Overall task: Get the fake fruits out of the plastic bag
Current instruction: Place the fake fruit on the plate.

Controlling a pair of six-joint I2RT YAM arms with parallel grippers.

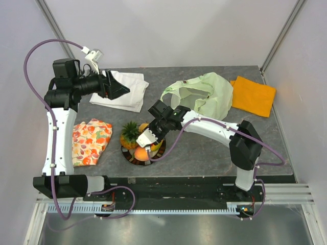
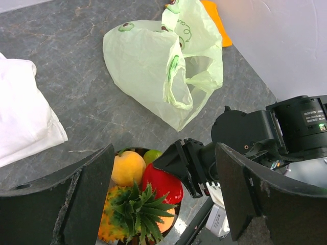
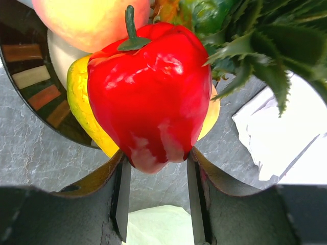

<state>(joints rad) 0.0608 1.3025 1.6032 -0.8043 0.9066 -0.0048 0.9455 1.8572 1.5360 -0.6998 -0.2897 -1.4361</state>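
Tabletop (image 1: 199, 153) grey, marbled; walls (image 1: 168, 30) white.

**Robot test cell of a laboratory kind.**
Two robot arms, the left arm (image 1: 59, 132) and the right arm (image 1: 214, 127), stand bolted to a black rail (image 1: 168, 186) along the near edge of a grey, stone-patterned worktop (image 1: 204, 153). Plain white panels (image 1: 179, 30) framed by metal struts (image 1: 278, 35) close the space on three sides. Purple cables (image 1: 30, 61) run exposed along the arms, and a slotted aluminium channel (image 1: 179, 208) lies below their bases. The fake fruits (image 1: 134, 140) on the worktop are glossy plastic.
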